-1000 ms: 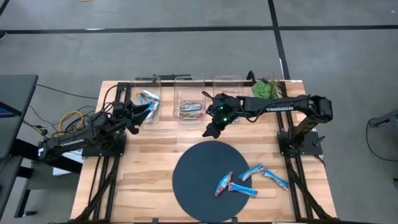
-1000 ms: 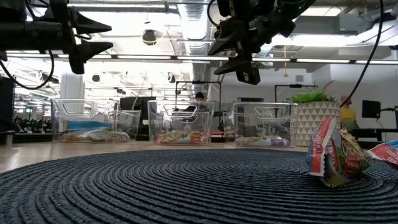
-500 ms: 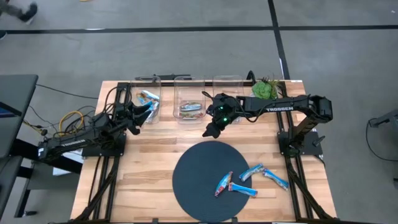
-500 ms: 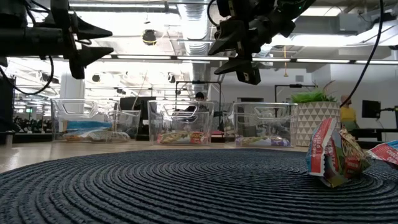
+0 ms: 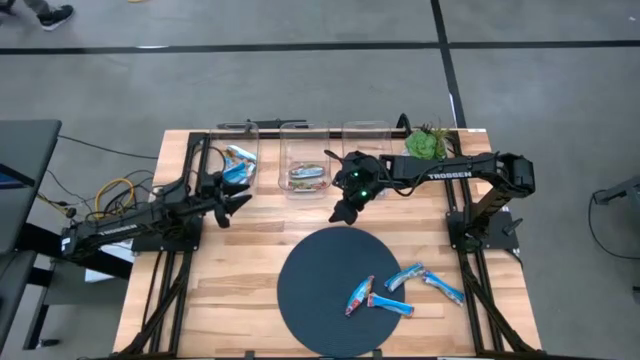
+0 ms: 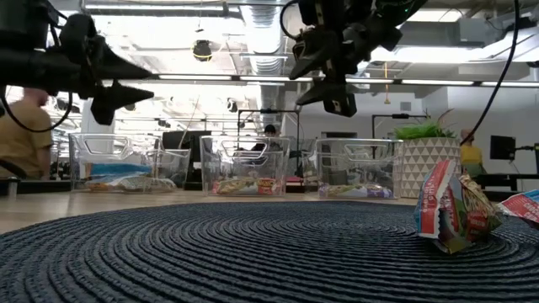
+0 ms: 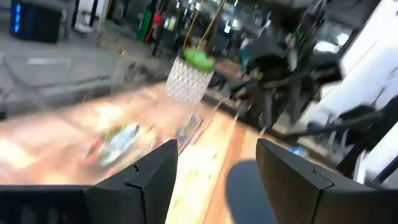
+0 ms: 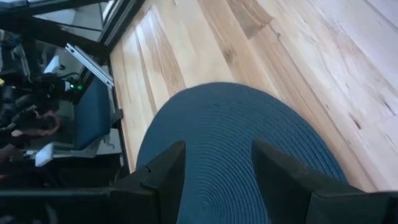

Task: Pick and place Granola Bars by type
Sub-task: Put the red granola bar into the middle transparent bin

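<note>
Granola bars point(image 5: 405, 290): four lie loose at the near right of the table, well apart from the bins. One red-and-green bar point(image 5: 359, 296) and a blue one point(image 5: 391, 304) sit on the round dark mat point(image 5: 310, 290), touching at their ends; another blue bar point(image 5: 404, 277) lies across the mat's right edge, and the last blue one point(image 5: 444, 290) rests just off it on the bare wood. From table height, the crumpled red-and-green wrapper point(image 6: 446, 208) stands up off the weave at right. Three clear bins point(image 5: 305, 150) line the far edge: left bin point(image 5: 238, 160) holds blue bars, middle bin point(image 5: 307, 175) holds multicoloured ones, right bin point(image 6: 357, 178) shows wrappers at its bottom. Right gripper point(image 5: 340, 213) hangs in the air between the middle bin and the mat's far edge, fingers spread, nothing between them. Left gripper point(image 5: 236, 202) hovers just in front of the left bin, fingers also spread and empty. A small potted plant point(image 5: 425, 142) stands at the far right corner.
</note>
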`<state>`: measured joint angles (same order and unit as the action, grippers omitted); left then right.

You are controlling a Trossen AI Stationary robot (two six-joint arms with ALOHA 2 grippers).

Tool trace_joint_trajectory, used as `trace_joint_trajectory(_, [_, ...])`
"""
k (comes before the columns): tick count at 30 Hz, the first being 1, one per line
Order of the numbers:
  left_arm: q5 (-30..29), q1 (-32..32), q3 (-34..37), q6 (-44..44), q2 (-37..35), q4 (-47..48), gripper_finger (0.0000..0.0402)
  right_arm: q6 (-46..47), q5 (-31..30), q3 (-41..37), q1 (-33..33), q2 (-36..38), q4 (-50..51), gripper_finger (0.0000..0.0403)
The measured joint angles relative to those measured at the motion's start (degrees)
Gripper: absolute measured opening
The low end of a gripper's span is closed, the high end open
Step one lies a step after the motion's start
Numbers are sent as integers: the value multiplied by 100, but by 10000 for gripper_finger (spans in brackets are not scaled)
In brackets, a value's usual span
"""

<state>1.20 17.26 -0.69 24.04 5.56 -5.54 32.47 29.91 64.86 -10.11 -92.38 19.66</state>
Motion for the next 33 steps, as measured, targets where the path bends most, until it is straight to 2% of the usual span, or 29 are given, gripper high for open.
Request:
trace_joint_trajectory(5, [-13, 0, -72, -95, -1, 572, 211, -147, 2, 0, 0, 1, 19, 175])
trace_joint_trajectory(14, [69, 0, -81, -93, 7, 588, 211, -254, 86, 0, 0, 2, 4, 175])
trace_joint_trajectory(18, [69, 0, -81, -93, 7, 591, 211, -254, 330, 0, 0, 1, 2, 175])
trace_joint_trajectory(24, [69, 0, -81, -91, 7, 599, 211, -280, 1014, 0, 96, 1, -2, 175])
trace_joint_trajectory(28, [69, 0, -83, -91, 7, 606, 211, -597, 1469, 0, 375, 2, -2, 175])
trace_joint_trajectory(33, [-10, 0, -83, -88, 7, 614, 211, -942, 1515, 0, 940, 2, 8, 175])
